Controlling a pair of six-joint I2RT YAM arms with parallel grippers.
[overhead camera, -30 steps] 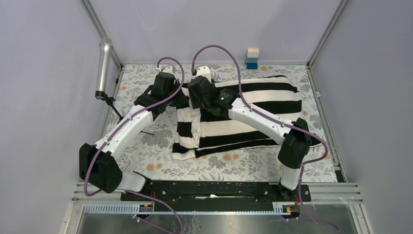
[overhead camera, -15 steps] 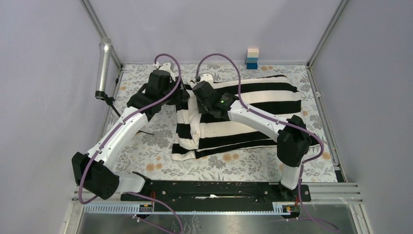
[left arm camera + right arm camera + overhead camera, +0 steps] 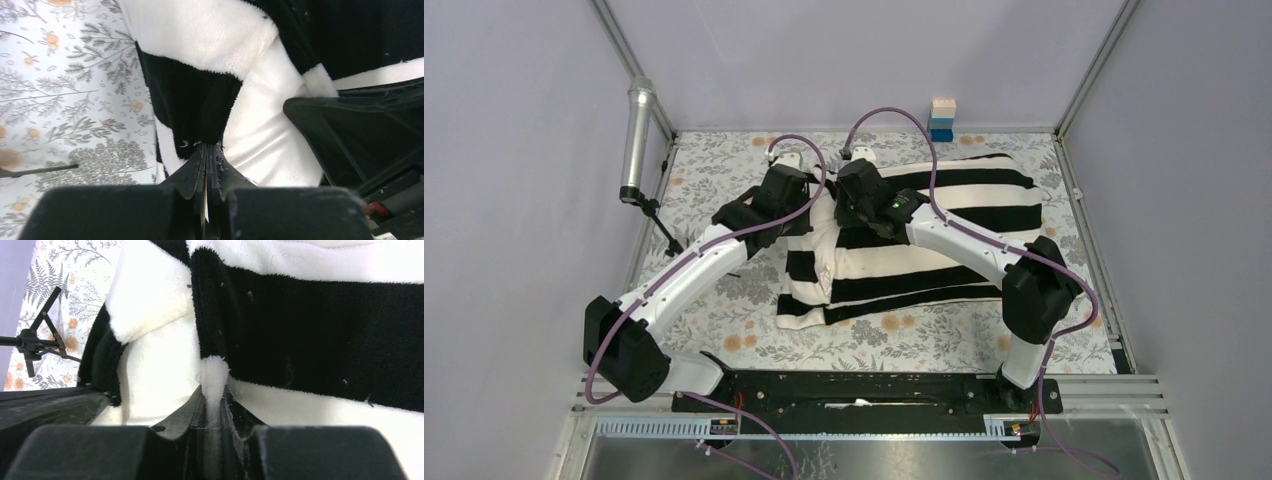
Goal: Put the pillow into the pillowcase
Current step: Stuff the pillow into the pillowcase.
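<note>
Top external view: against half a second ago, the left arm [image 3: 714,250] has swung its wrist rightward and nearer the right arm [image 3: 954,240], whose wrist has edged rightward too. Both wrists now sit close together over the left end of the pillowcase [image 3: 944,215]. The striped pillowcase lies plump on the floral surface [image 3: 724,290], right of centre, much where it lay then. The pillow [image 3: 824,250] shows only as a cream bulge at that left end, the rest under stripes. From above, the wrists hide both sets of fingers. The left wrist view shows the left pincer [image 3: 206,150] pressed tight on the fuzzy hem at a black stripe, smooth pillow cloth just beside it. The right wrist view shows the right pincer [image 3: 214,390] clamped on a white tuft of the hem where black meets white, and a black tripod [image 3: 35,345] on the surface at the left. Dark blurred housing fills the bottom of both wrist views. How far the pillow reaches inside the pillowcase cannot be made out.
</note>
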